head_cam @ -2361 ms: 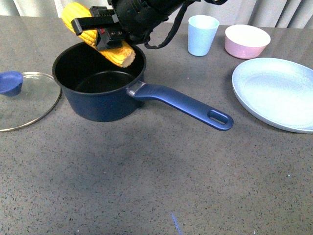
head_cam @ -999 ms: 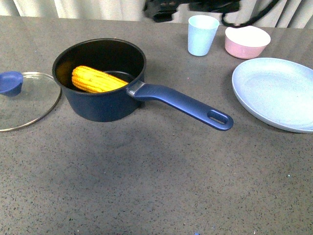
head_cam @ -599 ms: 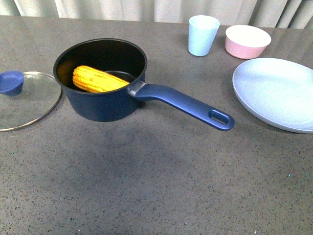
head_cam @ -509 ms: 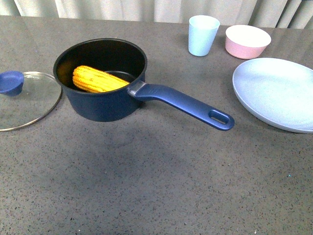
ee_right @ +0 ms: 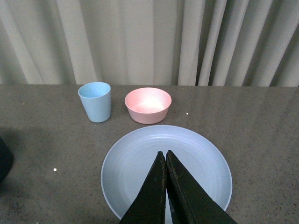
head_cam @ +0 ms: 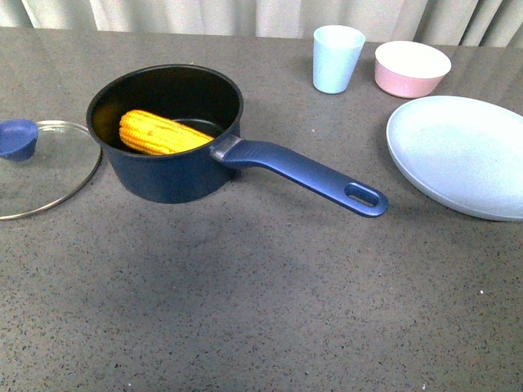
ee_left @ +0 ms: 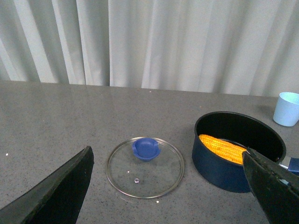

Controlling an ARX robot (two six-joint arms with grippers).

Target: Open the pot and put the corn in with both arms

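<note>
Lying inside the open saucepan (head_cam: 163, 135), the corn cob (head_cam: 160, 134) rests slantwise on the black bottom, its near end against the wall by the handle (head_cam: 302, 173). The glass lid (head_cam: 37, 166) sits flat on the grey bench (head_cam: 261, 294) just left of the pot, blue knob up, close to the pot's wall.

From the left wrist camera the left gripper (ee_left: 177, 186) is spread wide and grasps nothing; the lid lies between its fingers (ee_left: 56, 191), and the pot with the corn is near the other finger. The right gripper (ee_right: 166, 189) is pressed together, fingertips touching and empty, hanging over the pale blue plate (ee_right: 121, 172), well apart from the pot. A blue cup (head_cam: 337, 58) and a pink bowl (head_cam: 412, 69) stand beyond the plate, by the curtain (ee_right: 149, 42).
</note>
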